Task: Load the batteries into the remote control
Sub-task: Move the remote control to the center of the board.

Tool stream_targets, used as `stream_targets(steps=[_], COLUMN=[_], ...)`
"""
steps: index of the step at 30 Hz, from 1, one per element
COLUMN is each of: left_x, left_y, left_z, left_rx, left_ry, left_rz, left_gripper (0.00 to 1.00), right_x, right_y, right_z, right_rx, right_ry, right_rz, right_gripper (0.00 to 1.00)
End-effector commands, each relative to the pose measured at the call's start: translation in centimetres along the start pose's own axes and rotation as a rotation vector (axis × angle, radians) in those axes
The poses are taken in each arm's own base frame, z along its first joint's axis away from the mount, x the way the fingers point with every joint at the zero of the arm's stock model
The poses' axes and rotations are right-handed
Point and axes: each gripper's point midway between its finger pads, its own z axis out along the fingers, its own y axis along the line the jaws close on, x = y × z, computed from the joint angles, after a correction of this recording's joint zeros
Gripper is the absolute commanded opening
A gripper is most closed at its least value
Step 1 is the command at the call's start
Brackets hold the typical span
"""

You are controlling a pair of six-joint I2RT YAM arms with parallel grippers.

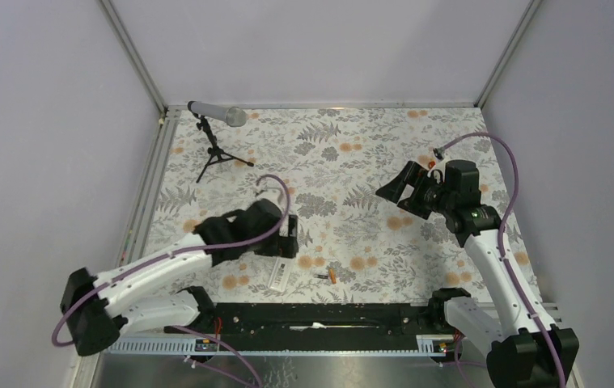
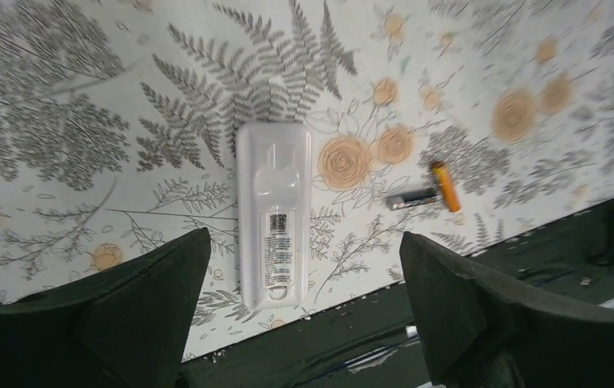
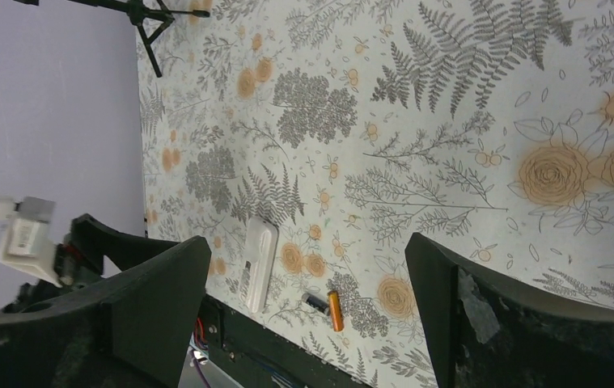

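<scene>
Directly below left gripper (image 2: 303, 259): the remote control (image 2: 273, 218) lay flat on the floral table cover (image 2: 61, 121), labelled face up, its length running between the two fingers in the wrist view.
Left gripper state: jaws spread wide, holding nothing, one dark finger (image 2: 150, 291) on either side of the remote and not touching it.
Batteries (image 2: 431, 192): two lay beyond the left gripper's right finger, just beside the remote, one orange and one darker, meeting at an angle; whether they touched could not be told.
Right gripper (image 3: 305, 242): jaws wide apart, empty, well apart from the remote and batteries, which showed small and distant between its fingers.
Remote compartment: open or covered could not be told.
Microphone on tripod (image 1: 217, 121): stood at the far left of the table, well beyond the left gripper.
</scene>
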Motion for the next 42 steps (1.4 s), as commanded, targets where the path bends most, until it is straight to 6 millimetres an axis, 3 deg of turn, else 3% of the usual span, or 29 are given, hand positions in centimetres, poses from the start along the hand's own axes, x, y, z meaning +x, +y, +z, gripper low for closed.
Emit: stream_targets(steps=[1, 5, 14, 21, 25, 28, 32, 42], left_x=[1.4, 3.5, 7.0, 7.4, 6.1, 3.8, 0.7, -4.2], left_y=[0.2, -0.4, 1.7, 2.0, 1.4, 0.2, -0.5, 1.2], left_z=[3.1, 4.9, 7.6, 8.4, 8.7, 8.9, 9.6, 13.0], left_rx=[-0.127, -0.131, -0.213, -0.248, -0.285, -0.322, -0.396, -0.481], left_ry=[-0.029, 0.027, 0.115, 0.116, 0.082, 0.027, -0.038, -0.091], left_rz=[0.019, 0.036, 0.022, -0.025, -0.084, -0.141, -0.193, -0.371], left_gripper=[0.97, 0.91, 0.88, 0.69, 0.58, 0.52, 0.51, 0.52], right_x=[0.5, 1.1, 2.5, 3.3, 3.6, 3.6, 3.7, 4.9], right_y=[-0.2, -0.5, -1.3, -1.6, -2.1, -2.3, -2.3, -3.0], right_z=[-0.2, -0.4, -0.8, -1.1, -1.2, -1.3, -1.4, -1.0], right_rx=[0.001, 0.004, 0.023, 0.025, 0.043, 0.061, 0.063, 0.061], right_ry=[-0.012, -0.001, 0.013, 0.026, 0.029, 0.024, 0.03, 0.042], right_rz=[0.013, 0.018, 0.027, 0.04, 0.052, 0.061, 0.066, 0.07], right_gripper=[1.0, 1.0, 0.99, 0.98, 0.96, 0.95, 0.93, 0.91])
